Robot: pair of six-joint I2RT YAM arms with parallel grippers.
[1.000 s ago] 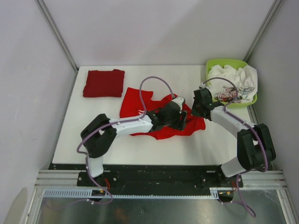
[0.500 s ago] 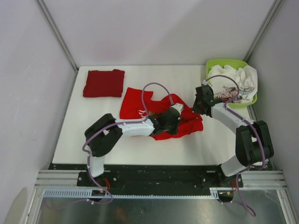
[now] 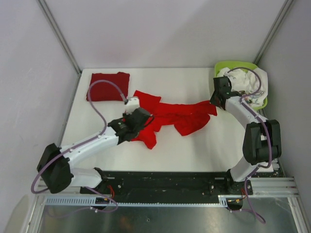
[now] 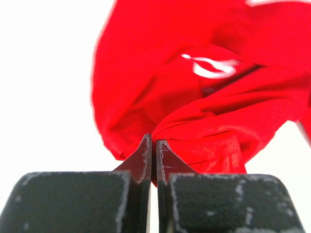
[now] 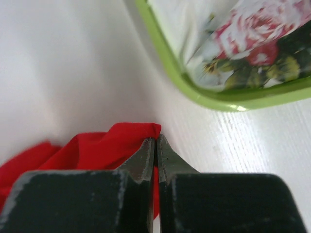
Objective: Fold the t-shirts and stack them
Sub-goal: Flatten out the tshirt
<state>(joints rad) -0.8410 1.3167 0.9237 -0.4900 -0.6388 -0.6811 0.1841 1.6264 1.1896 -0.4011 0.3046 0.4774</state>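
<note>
left gripper (image 4: 155,141), right gripper (image 5: 156,140) each pinch 1 bright tee (image 3: 189,116); 1 darker tee (image 3: 108,86) folded.

Left tool (image 4: 155,145) pinched on bunched bright red t-shirt (image 4: 194,87), white lettering visible.

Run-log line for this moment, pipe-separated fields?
left gripper shut on bright red t-shirt | right gripper shut on its corner | shirt stretched between grippers | darker red t-shirt folded, far-left

White table (image 3: 194,148) is carrying three things. Red tee (image 3: 182,116) is lying stretched between left pincer (image 3: 145,120) and right pincer (image 3: 214,102). Dark tee (image 3: 108,86) is lying folded beyond left pincer. Basket (image 3: 234,64) is sitting just beyond right pincer.
</note>
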